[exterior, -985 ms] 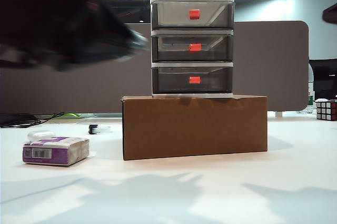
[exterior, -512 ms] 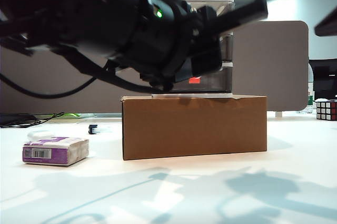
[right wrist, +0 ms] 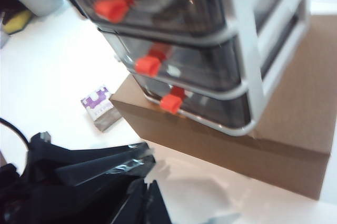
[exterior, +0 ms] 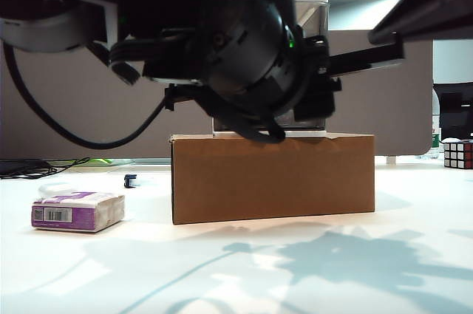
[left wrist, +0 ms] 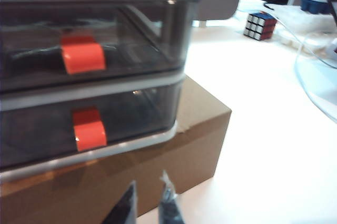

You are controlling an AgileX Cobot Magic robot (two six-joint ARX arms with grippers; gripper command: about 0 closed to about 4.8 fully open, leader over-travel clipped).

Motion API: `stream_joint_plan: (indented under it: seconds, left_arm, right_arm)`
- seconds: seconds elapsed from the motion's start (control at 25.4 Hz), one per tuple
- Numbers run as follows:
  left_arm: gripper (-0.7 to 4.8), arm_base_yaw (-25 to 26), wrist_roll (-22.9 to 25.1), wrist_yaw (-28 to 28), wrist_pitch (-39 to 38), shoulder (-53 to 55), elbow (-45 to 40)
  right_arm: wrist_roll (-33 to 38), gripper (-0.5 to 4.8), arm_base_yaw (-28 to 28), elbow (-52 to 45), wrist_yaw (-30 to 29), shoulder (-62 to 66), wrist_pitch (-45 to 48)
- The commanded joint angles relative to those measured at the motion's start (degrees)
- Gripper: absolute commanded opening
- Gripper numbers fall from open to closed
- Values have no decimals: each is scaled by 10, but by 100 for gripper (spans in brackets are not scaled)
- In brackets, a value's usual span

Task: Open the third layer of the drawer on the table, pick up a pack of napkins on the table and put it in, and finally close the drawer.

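Indoors, white table [exterior: 414,255], left gripper [left wrist: 149,203] nearly closed, right gripper's [right wrist: 138,195] jaws seemingly together.

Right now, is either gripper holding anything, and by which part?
Nothing is held. The left gripper hovers in front of the cardboard box, fingertips nearly shut on air. The right gripper looks empty too. The purple-and-white napkin pack lies untouched on the white table.

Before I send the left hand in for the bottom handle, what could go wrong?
1. The drawer just sits on the cardboard box; a pull may drag the whole unit forward.
2. The left hand sits nearly shut, below the third layer handle, so it could hit the box edge.
3. The right hand is close by; the arms may crowd.
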Motion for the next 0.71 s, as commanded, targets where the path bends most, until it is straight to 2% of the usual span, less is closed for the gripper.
stream_joint_plan:
  seconds: [0.04,0.12,0.16,0.2,0.24,0.28,0.32,0.51,0.55,0.71]
  left_arm:
    - [53,2,0,14,8,-2,1]
    - [53,2,-3,53,2,-2,1]
    - [53,1,-27,81,2,0,2]
    - [52,1,-40,76,2,6,4]
    - [52,-1,-77,3,-12,16,13]
    - [52,-5,-90,-58,-24,21,19]
    - [53,-8,-90,-120,-39,28,30]
    - [73,-5,-87,-120,-58,39,54]
    - [125,-2,-70,-115,-58,48,62]
    - [134,-2,-19,-116,-70,63,85]
  right_arm:
    - [-14,-6,0,8,-24,2,8]
    - [-14,-6,0,8,-24,2,8]
    - [-14,-6,0,8,-28,2,10]
    - [-14,-6,0,8,-33,2,12]
    - [-13,-6,0,9,-35,2,16]
    - [-14,-6,0,11,-35,2,17]
    - [-14,-5,1,13,-35,2,21]
    - [-14,-6,1,15,-35,4,27]
    - [-14,-6,1,15,-35,4,27]
    - [-14,-6,1,15,-35,4,27]
